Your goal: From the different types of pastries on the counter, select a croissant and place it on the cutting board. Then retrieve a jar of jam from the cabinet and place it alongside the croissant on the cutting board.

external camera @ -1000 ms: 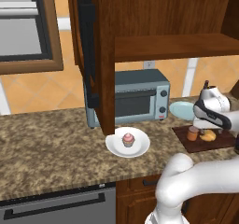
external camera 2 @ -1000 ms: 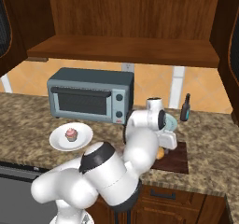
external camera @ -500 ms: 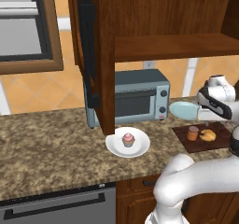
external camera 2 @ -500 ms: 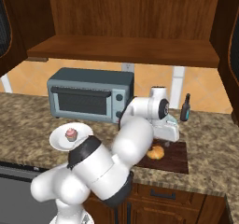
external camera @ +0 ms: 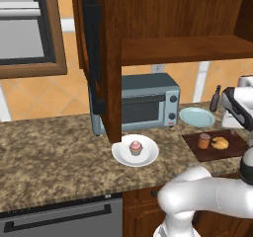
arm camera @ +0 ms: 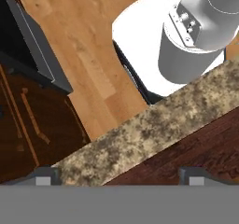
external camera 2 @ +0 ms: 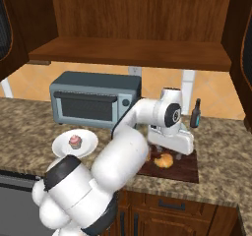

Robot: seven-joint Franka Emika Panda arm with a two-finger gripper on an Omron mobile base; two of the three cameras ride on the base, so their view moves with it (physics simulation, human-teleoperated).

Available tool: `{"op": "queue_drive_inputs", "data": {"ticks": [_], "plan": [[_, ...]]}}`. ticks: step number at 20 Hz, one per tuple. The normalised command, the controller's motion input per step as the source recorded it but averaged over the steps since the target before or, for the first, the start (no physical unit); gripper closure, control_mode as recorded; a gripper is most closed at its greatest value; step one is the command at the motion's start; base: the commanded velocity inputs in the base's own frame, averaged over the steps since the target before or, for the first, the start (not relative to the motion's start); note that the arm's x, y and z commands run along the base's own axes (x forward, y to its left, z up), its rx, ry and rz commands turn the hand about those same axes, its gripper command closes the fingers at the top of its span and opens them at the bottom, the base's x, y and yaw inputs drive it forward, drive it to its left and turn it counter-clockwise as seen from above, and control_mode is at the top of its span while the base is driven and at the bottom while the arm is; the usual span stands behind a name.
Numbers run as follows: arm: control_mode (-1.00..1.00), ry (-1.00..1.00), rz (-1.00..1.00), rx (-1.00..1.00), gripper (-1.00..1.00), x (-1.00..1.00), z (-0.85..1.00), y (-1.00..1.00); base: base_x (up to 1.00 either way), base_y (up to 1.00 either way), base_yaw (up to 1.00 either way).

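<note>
The jar of jam [external camera: 204, 140] stands upright on the cutting board [external camera: 232, 151], just beside the croissant [external camera: 220, 143] (jar to the croissant's left in the left base view); the hand [arm camera: 118, 175] hovers above the board's near edge and the counter [arm camera: 154, 122], fingers spread wide and holding nothing; jar and croissant lie below it, apart from it.

Both base views look forward and down from behind the arm, left and right, sharing the desk [external camera: 54, 152], toaster oven [external camera 2: 93, 100] and cutting board [external camera: 215, 147]. The hand view faces the desk edge closely.
</note>
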Motion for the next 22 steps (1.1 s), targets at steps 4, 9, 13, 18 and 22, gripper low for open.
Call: {"op": "queue_drive_inputs", "data": {"ticks": [4, 9, 13, 18, 22], "plan": [[-1.0, -0.24, 0.0, -0.03, -1.0, -1.0, 0.26, 0.12, 0.0, 0.0, 0.0], [-1.0, -0.15, 0.0, -0.09, -1.0, -0.79, 0.1, 0.21, 0.0, 0.0, 0.0], [-1.0, -0.09, 0.01, -0.12, -1.0, -0.63, 0.0, 0.28, 0.0, 0.0, 0.0], [-1.0, -0.11, 0.0, -0.08, -1.0, -0.57, 0.06, 0.09, 0.0, 0.0, 0.0], [-1.0, -0.15, 0.0, -0.07, -1.0, -0.59, 0.07, 0.05, 0.0, 0.0, 0.0]]}}
